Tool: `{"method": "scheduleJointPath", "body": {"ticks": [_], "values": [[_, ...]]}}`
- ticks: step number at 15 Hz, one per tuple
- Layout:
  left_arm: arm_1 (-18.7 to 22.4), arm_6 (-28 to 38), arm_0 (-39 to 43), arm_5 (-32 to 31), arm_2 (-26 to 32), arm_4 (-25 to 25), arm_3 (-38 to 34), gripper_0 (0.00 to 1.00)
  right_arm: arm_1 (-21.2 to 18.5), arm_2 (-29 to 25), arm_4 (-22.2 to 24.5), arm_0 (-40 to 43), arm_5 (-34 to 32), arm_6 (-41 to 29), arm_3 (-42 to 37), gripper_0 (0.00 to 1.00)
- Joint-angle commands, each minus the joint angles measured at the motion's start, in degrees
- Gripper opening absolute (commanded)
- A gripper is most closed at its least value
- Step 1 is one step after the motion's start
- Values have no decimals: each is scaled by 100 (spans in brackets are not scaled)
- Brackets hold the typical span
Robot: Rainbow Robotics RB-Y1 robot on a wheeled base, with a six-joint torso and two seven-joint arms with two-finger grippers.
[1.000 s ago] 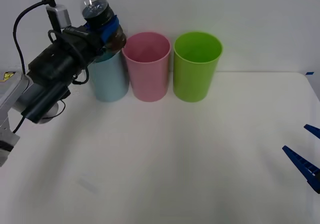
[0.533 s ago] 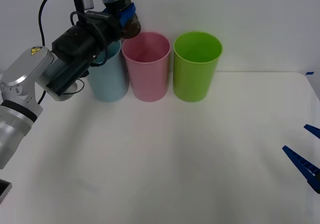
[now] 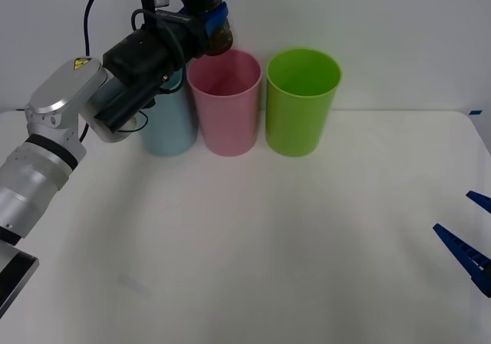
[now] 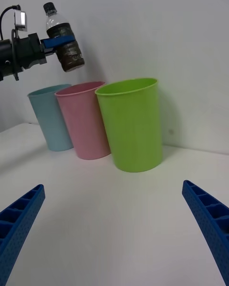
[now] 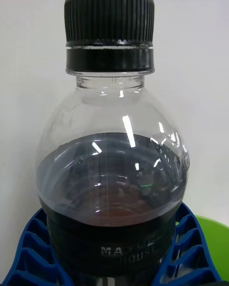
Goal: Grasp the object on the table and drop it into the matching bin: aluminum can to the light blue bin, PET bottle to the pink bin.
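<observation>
Our left pincer point(image 3: 211, 23) clamps the PET bottle point(image 3: 205, 10) by its label band, just above the pink bin point(image 3: 225, 102). We judge it light, stiff, slippery; the right pincer point(image 4: 114, 229) idles open.

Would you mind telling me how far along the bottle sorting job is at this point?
Done: the PET bottle is off the table, gripped in the left hand. In hand: it hangs in the air over the near-left rim of the pink bin, between that and the light blue bin. Left: centre it over the pink bin and let go. The right hand waits open, low at the table's right.
</observation>
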Motion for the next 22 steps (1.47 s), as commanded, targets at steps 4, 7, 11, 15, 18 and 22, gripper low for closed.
{"method": "scheduleJointPath", "body": {"ticks": [4,7,11,15,18,22], "values": [[-235,-28,-106,48,-45,-143,96,0,0,0,0,0,0,0,0,100],[-323,-37,-106,83,-45,-213,96,1,0,0,0,0,0,0,0,100],[-323,-37,-124,92,-45,-222,96,67,0,0,0,0,0,0,0,100],[-323,-28,-115,100,-45,-187,96,100,0,0,0,0,0,0,0,100],[-279,-37,-106,100,-45,-125,88,100,0,0,0,0,0,0,0,100],[-130,-28,-54,-14,-45,42,88,100,0,0,0,0,0,0,0,100]]}}
